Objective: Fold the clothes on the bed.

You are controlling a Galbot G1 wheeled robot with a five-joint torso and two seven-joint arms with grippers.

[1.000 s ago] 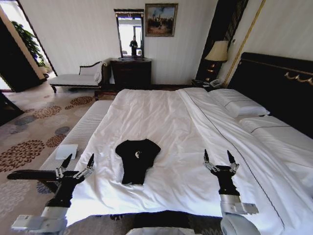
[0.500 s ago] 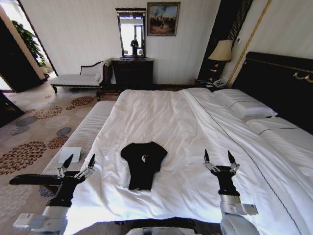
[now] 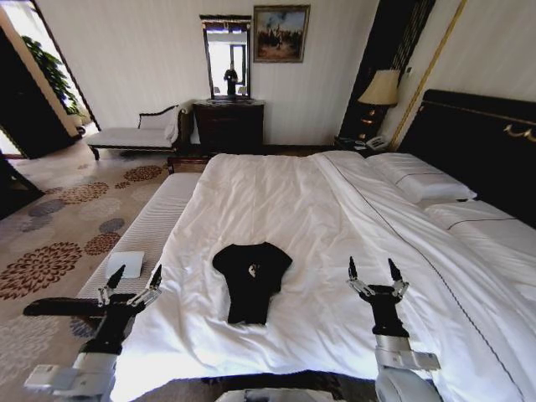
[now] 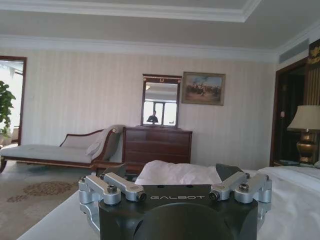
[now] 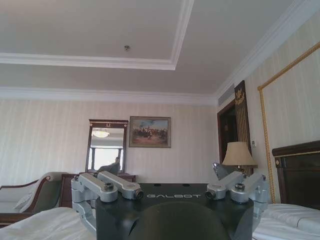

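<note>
While the black T-shirt (image 3: 251,280) lies untouched near the foot-side edge of the bed (image 3: 335,218), collar toward the far side and hem toward the robot, folding hasn't started. Shirt looks narrow at the body, so sleeves or sides may already be tucked in; hard to tell from the head view. Small pale mark on the chest, lettering not legible.

Left gripper (image 3: 132,280) is raised at the bed's left edge, over the gap by the grey-striped bench (image 3: 151,222), jaws spread, holding nothing. Right gripper (image 3: 372,274) is raised over the duvet to the right of the shirt, jaws spread, empty. Both stand well apart from the shirt, one each side.

Step in hand, by my read: approach/positioning, pre-grasp. Next move calls for getting both grippers down to the fabric, likely at the hem corners or shoulder edges, and pinching the shirt layer alone without gathering the duvet under it. Soft cloth on soft bedding, so that's the risk.

Readable writing: "GALBOT" on the gripper housing in both wrist views (image 4: 177,197) (image 5: 174,196).
</note>
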